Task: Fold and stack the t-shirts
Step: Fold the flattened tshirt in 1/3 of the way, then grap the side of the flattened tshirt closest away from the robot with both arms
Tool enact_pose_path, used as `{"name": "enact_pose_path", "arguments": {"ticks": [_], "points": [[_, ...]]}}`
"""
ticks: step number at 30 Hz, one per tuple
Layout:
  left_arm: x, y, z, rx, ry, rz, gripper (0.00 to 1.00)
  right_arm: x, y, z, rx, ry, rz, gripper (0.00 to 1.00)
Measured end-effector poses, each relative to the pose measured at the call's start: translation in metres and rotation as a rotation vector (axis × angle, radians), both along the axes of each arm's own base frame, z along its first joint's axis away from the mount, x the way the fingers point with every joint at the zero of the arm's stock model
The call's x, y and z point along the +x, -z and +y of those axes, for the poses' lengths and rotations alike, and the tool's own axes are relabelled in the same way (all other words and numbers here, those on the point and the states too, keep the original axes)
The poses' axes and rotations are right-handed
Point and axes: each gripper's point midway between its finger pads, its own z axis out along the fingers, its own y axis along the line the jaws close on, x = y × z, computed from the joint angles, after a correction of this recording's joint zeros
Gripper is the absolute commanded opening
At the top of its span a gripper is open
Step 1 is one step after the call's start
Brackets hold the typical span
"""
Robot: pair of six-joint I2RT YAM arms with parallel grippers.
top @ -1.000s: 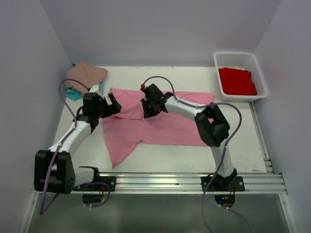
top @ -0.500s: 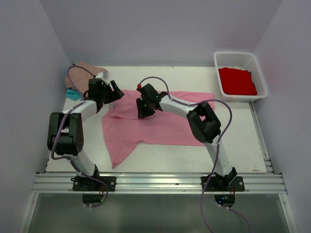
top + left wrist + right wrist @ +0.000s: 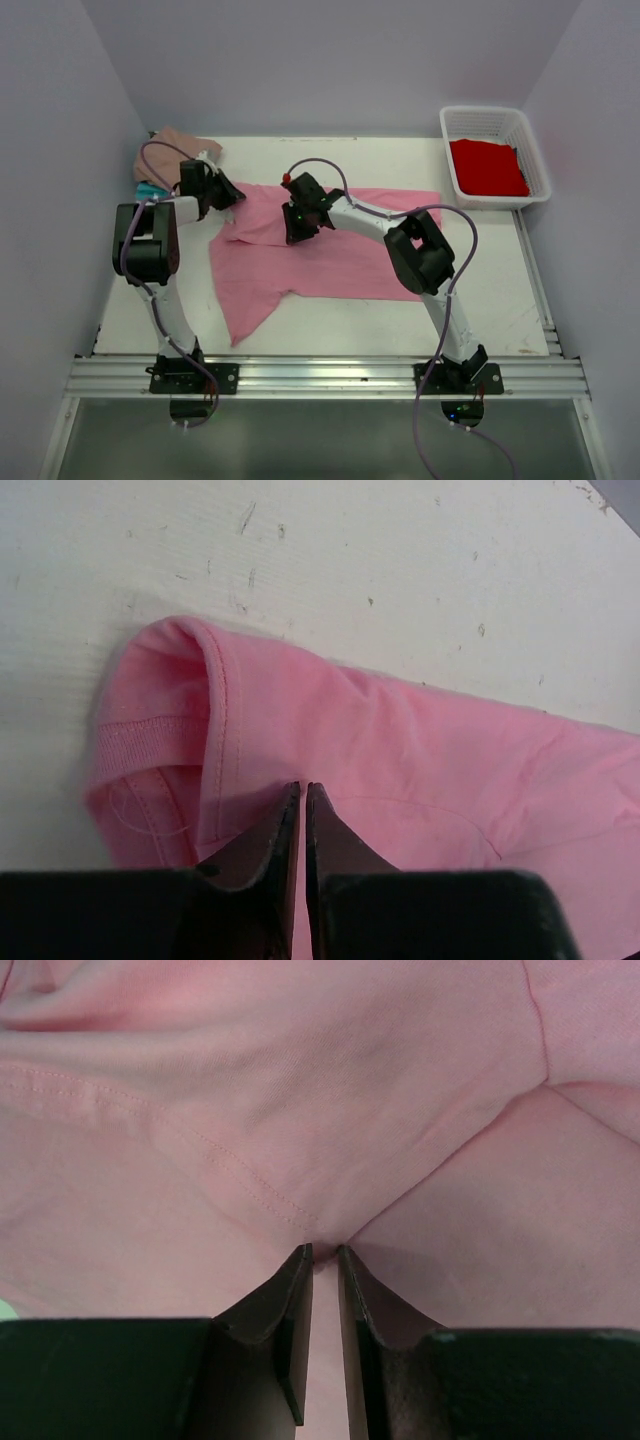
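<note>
The surface [image 3: 500,300] shows bare only around the cloth, and the bright pink t-shirt [image 3: 330,262] spread on it is partly covered by the right arm [image 3: 420,255], which lies across its right half. The shirt runs from under the left jaws, past the right jaws and well off to their right, with one sleeve trailing toward the near edge. Of the teal t-shirt [image 3: 147,190], only a sliver shows, behind and to the left of the left jaws, under the crumpled dusty tan-pink t-shirt [image 3: 180,143]. How either is folded cannot be made out. The red t-shirt [image 3: 487,166] lies inside the one white basket [image 3: 480,118], well to the right of and beyond the right jaws. That makes four shirts and two arms. The left arm [image 3: 150,240] stands bent over the shirt's left corner. The left jaws are pressed nearly together on the pink fabric just beside a rolled, stitched hem. The right jaws pinch a puckered ridge of the same shirt, where a seam runs into the narrow gap. What lies under either pinch is the pink fabric.
</note>
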Motion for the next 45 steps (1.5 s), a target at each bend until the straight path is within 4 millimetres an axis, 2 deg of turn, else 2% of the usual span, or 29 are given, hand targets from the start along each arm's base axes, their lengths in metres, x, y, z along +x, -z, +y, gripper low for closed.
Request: {"name": "enact_pose_path", "arguments": {"ticks": [5, 8, 14, 18, 25, 27, 28, 29, 31, 35, 38, 39, 41, 42, 43, 45], "points": [[0.001, 0.018, -0.001, -0.023, 0.001, 0.036, 0.05, -0.002, 0.003, -0.002, -0.005, 0.000, 0.005, 0.04], [0.004, 0.018, 0.000, -0.034, 0.000, 0.030, 0.03, -0.002, 0.006, -0.003, -0.007, 0.000, 0.007, 0.00], [0.012, 0.020, 0.002, -0.049, 0.002, 0.015, 0.00, -0.004, 0.005, -0.005, -0.006, 0.001, 0.000, 0.00], [0.017, 0.021, 0.003, -0.058, 0.005, 0.009, 0.00, -0.010, 0.005, -0.014, -0.023, 0.002, -0.001, 0.00], [0.018, 0.021, 0.004, -0.069, 0.011, 0.005, 0.00, -0.014, -0.012, -0.024, -0.032, 0.001, -0.036, 0.00], [0.018, 0.021, 0.004, -0.071, 0.013, 0.004, 0.00, -0.014, -0.016, -0.025, -0.030, 0.002, -0.044, 0.10], [0.018, 0.021, 0.004, -0.072, 0.013, 0.004, 0.00, -0.014, -0.017, -0.025, -0.030, 0.001, -0.047, 0.19], [0.018, 0.021, 0.005, -0.072, 0.013, 0.004, 0.00, -0.014, -0.017, -0.025, -0.032, 0.001, -0.048, 0.39], [0.018, 0.021, 0.005, -0.072, 0.012, 0.004, 0.01, -0.016, -0.016, -0.028, -0.040, -0.001, -0.044, 0.54], [0.019, 0.020, 0.006, -0.071, 0.010, 0.002, 0.01, -0.024, -0.012, -0.036, -0.065, -0.009, -0.025, 0.59], [0.017, 0.017, 0.010, -0.052, -0.005, 0.011, 0.03, -0.033, -0.015, -0.050, -0.096, -0.001, -0.024, 0.60], [0.016, 0.014, 0.014, -0.040, -0.017, 0.011, 0.03, -0.035, -0.021, -0.056, -0.104, 0.005, -0.034, 0.60], [0.008, 0.003, 0.022, -0.020, -0.046, 0.018, 0.04, -0.039, -0.039, -0.070, -0.126, 0.028, -0.067, 0.51], [0.004, -0.008, 0.026, -0.004, -0.061, 0.012, 0.04, -0.037, -0.052, -0.078, -0.137, 0.049, -0.099, 0.45], [-0.001, -0.017, 0.030, 0.008, -0.071, 0.006, 0.04, -0.035, -0.068, -0.085, -0.144, 0.073, -0.136, 0.31], [-0.013, -0.053, 0.035, 0.040, -0.093, -0.038, 0.06, -0.028, -0.104, -0.107, -0.173, 0.150, -0.229, 0.19]]}}
